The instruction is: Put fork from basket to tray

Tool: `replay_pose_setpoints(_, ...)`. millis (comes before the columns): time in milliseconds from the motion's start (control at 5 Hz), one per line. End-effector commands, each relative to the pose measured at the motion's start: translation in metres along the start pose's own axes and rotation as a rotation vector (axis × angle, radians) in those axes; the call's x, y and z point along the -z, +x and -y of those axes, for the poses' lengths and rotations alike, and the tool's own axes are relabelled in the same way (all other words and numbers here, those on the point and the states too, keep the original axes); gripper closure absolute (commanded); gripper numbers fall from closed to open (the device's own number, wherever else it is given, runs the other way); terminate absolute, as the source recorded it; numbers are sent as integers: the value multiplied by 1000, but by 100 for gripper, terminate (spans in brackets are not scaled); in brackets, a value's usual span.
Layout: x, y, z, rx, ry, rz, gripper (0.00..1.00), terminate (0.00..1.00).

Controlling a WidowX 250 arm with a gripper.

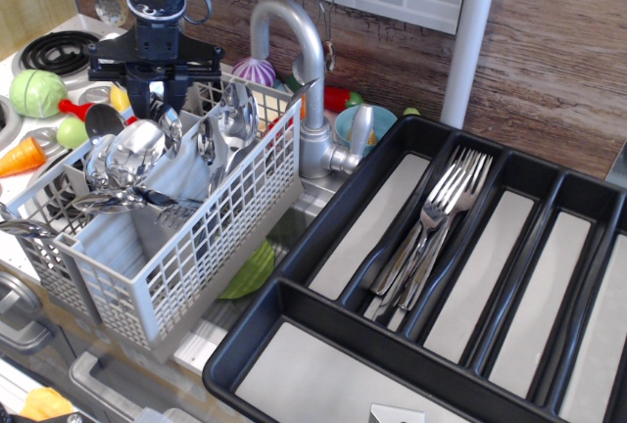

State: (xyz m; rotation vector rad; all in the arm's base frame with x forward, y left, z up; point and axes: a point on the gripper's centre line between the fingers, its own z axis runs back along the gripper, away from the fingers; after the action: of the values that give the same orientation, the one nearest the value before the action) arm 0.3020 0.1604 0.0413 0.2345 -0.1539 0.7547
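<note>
The light grey lattice basket (196, 237) stands at the left, full of silver cutlery, with round-bowled spoons (230, 119) sticking up. My black gripper (157, 88) is lowered over the basket's back left compartment. Its fingers are drawn close together on the top of a slim silver utensil, which looks like the fork (162, 108); most of it is hidden among the other cutlery. The large black tray (294, 296) lies at the right. Several forks (441, 208) lie together in its second long compartment.
A curved metal faucet (304, 61) rises between basket and tray. Toy vegetables lie left of the basket: a green cabbage (37, 92) and a carrot (22, 156). A stove burner (54, 51) is behind them. A white post (470, 31) stands behind the tray.
</note>
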Motion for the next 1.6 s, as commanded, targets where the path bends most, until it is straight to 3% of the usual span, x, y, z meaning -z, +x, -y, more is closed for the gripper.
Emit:
replay_pose_setpoints(0,-14,7,-7,72,-22,-2,100,0)
replay_pose_setpoints(200,-42,16,-13,126,7,-44,100,0)
replay_pose_setpoints(400,-77,21,-16,120,86,-41,100,0)
replay_pose_setpoints(600,-94,18,-15,113,105,-46,100,0)
replay_pose_setpoints(800,-113,19,-13,164,67,-50,100,0)
replay_pose_setpoints(1000,-158,21,3,216,46,-83,100,0)
replay_pose_setpoints(1400,-242,-10,46,229,151,-238,100,0)
